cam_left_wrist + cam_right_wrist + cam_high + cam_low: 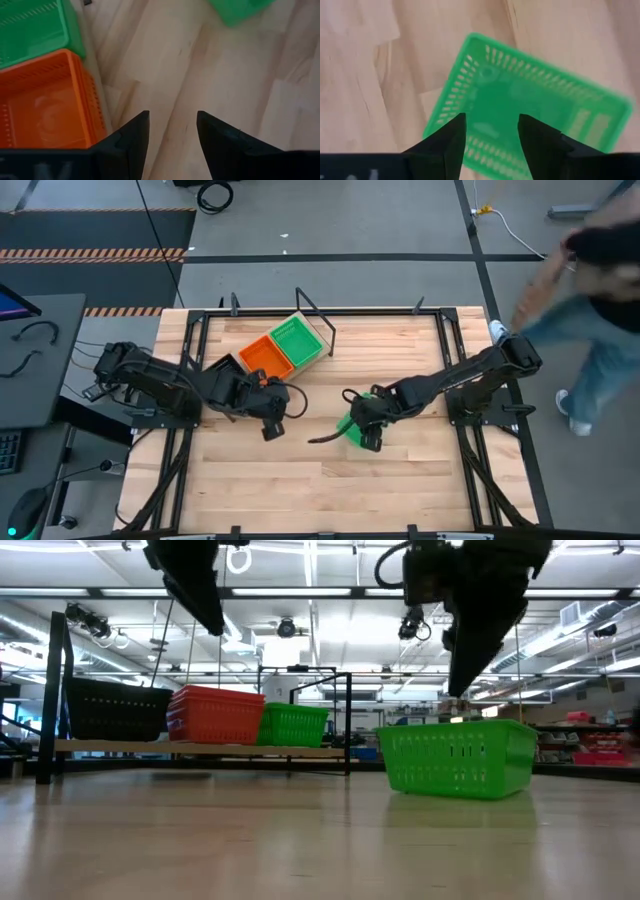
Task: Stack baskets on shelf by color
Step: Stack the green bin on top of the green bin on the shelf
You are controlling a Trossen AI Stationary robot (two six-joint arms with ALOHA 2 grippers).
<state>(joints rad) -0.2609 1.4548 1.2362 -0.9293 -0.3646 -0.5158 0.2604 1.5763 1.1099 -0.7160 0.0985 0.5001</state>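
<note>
High view shows the right gripper (365, 432) over the middle of the surface (320, 490), with a loose green basket (352, 427) right beneath it. Seen from the right wrist, its fingers (447, 142) are spread apart above that basket (520, 100) and hold nothing; in the low view the gripper (462, 690) hangs clear above the basket (458, 756), which rests on the surface. Left gripper (270, 428) hovers well to the side of it, fingers (131, 140) parted and empty, near the shelf (235, 340). Just ahead of this gripper on the shelf sit an orange basket (264, 356) and beside it a second green basket (298, 339), touching; a black basket (108, 708) stands at the end.
</note>
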